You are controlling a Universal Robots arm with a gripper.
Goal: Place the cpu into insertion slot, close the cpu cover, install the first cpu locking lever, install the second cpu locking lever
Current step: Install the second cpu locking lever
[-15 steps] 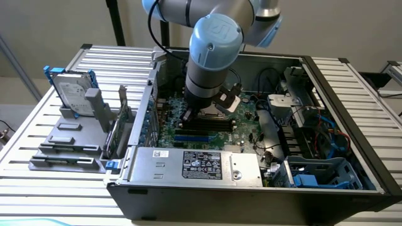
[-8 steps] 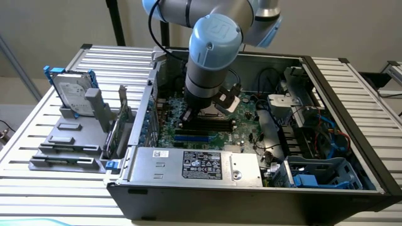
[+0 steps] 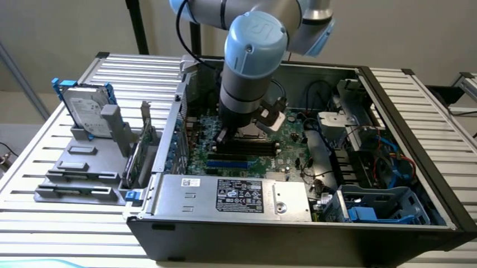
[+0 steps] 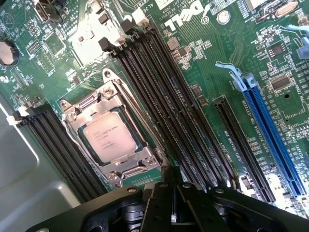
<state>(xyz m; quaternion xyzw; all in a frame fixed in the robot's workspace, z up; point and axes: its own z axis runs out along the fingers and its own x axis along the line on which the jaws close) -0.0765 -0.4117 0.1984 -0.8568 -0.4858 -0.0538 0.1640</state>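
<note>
Already the small pale-silver square cpu [image 4: 107, 137] sits in the silver-rimmed insertion slot [image 4: 72, 112], thin grey metal cpu cover [image 4: 126, 165] down around it. Fingers [image 4: 170, 205] together, empty; the springy levers look stiff, best pushed at their ends.

You see a hard drive [image 3: 88, 113] upright in a grey rack [image 3: 78, 167] on the slatted desk [image 3: 44, 220], beside the open PC case [image 3: 298, 237]; inside it, black memory slots [image 4: 164, 96] and a blue slot [image 4: 270, 130].

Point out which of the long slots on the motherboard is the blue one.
The blue slot is the long one farthest from the cpu, with a pale blue latch at one end. The memory slots beside the socket, and the shorter slot next to it, are all black.
</note>
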